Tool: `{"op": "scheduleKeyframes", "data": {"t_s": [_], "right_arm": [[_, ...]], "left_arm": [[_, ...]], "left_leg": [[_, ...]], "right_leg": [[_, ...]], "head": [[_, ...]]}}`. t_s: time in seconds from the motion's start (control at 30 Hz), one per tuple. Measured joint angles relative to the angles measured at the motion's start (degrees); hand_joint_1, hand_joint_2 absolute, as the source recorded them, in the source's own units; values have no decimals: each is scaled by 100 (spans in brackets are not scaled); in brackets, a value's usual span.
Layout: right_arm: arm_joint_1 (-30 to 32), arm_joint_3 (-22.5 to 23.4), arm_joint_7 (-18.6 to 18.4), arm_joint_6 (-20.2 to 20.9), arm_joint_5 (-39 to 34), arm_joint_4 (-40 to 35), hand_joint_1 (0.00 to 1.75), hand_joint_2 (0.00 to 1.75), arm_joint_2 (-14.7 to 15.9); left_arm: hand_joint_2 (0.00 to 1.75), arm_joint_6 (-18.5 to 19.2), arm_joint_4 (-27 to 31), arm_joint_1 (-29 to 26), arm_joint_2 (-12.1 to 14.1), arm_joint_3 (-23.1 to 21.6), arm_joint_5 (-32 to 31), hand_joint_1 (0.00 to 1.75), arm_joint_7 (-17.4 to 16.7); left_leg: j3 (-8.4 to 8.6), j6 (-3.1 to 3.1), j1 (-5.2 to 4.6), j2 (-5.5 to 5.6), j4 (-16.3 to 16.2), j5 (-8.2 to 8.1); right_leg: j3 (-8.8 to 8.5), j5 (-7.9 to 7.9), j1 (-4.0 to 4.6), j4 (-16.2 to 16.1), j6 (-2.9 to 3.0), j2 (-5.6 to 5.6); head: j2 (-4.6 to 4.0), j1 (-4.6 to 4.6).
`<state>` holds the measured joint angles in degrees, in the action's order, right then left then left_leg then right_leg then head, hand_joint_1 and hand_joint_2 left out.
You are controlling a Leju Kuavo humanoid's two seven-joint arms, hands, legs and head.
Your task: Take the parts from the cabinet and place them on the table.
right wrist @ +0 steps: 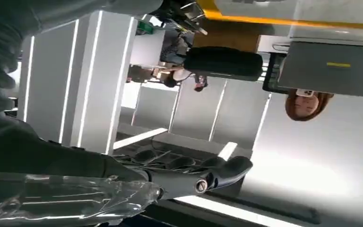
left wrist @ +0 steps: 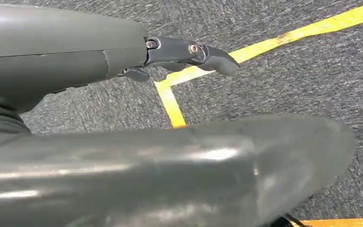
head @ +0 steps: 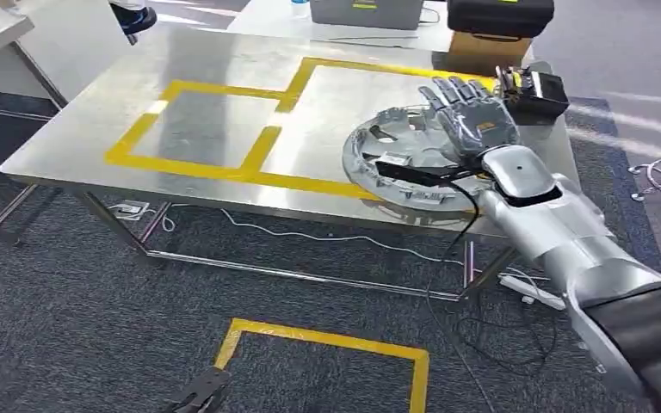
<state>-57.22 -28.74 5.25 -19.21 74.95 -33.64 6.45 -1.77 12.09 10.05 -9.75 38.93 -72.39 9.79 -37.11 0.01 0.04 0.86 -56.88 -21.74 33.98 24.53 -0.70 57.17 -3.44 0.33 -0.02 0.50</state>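
Head view: right hand [head: 472,116] spread, empty, over round part [head: 396,163]; black device [head: 534,90] beside.

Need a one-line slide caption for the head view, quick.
Right hand spread flat above the round metal part at the steel table's front-right edge, inside yellow tape.

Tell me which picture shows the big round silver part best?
The head view. There the round silver part lies whole on the table, with the right hand spread above it. The right wrist view catches a shiny, see-through edge that is plastic wrap on my own arm. The left wrist view looks down at carpet.
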Motion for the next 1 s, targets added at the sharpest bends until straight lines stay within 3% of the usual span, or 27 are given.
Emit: {"op": "scheduleKeyframes", "data": {"t_s": [0.8,1.0], "right_arm": [[246,90,15,-63,-66,-131,0,175,7],[249,92,15,-66,-63,-131,0,175,7]], "left_arm": [[0,-20,0,-4,4,2,4,0,-118],[0,-28,0,5,15,9,44,0,-208]], "left_leg": [[2,0,0,-2,0,0],[3,78,-56,-2,-21,-25]], "right_leg": [[0,0,0,0,0,1],[-21,-24,-54,-36,-76,9]], "head": [[0,0],[0,-4]]}}
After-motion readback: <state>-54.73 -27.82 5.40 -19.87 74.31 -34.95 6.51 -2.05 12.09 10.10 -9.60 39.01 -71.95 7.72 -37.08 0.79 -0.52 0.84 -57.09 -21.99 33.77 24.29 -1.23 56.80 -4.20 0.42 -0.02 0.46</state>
